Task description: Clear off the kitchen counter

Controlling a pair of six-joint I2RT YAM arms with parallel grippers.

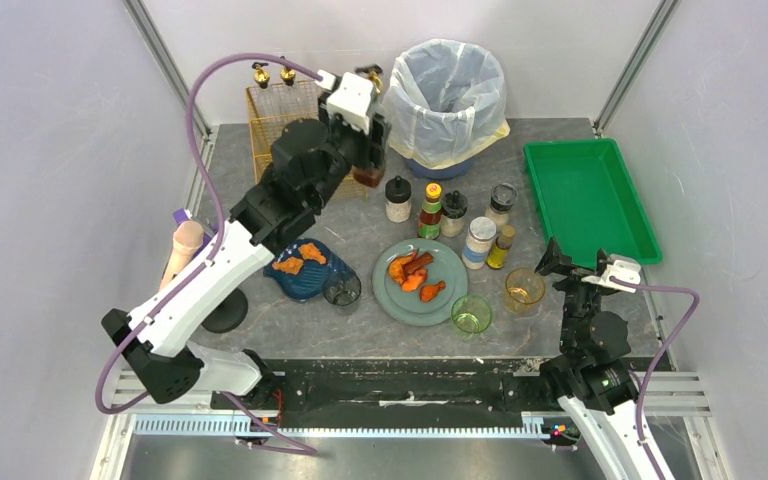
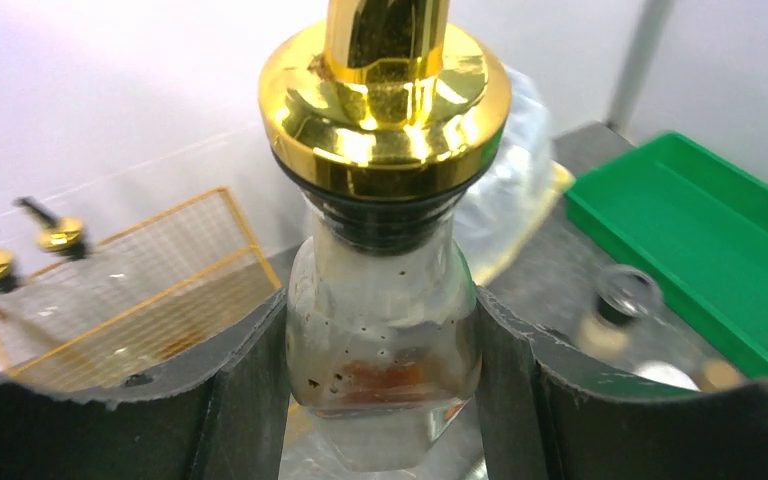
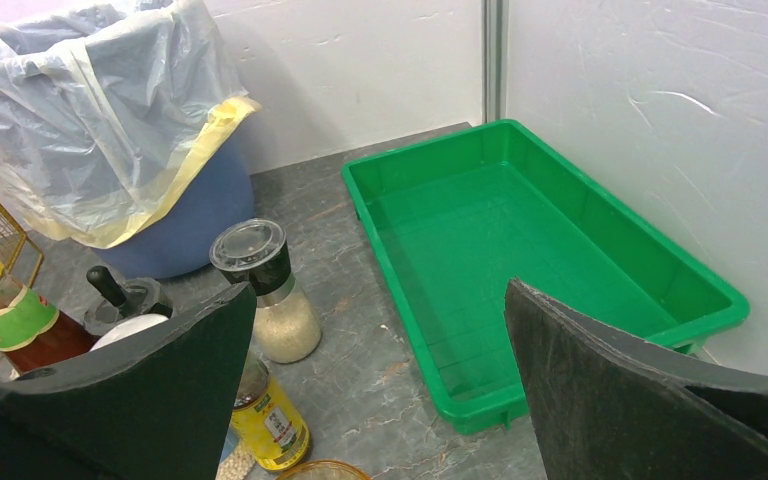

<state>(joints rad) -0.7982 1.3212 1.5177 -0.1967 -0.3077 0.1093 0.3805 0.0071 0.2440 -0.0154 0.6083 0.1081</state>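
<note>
- Plainly, the dark grey, marble-veined kitchen counter (image 1: 290, 325) is the slab everything stands on. It spreads out from under the blue bin lined with a pale plastic bag (image 1: 430, 120) toward the arms' bases.
- I judge it stiff, heavy and fixed, with nothing to take hold of. Clearing it means lifting off what stands on it, piece by piece.
- The left gripper (image 2: 380, 400) is clenched on a clear glass bottle with a gold pourer cap (image 2: 380, 330), just left of the bin. One black pad presses each side of the bottle's body, below the shoulder.
- That bottle is probably slick, breakable and top-heavy under its metal cap. The hold on the body looks sound; a grip on the cap would be worse.
- The right gripper (image 3: 380, 400) stands released and holds nothing, well apart from the bin toward the near right.
- The bottle's foot is cut off in the left wrist view but shows below the fingers from above. It hangs clear of the counter.
- The pourer's tip is cut off too. A reddish smear shows inside the glass, but how full the bottle is I cannot tell.
- The gold wire basket (image 1: 275, 125), left of the bin, sits partly behind the arm, so what it holds is unclear.
</note>
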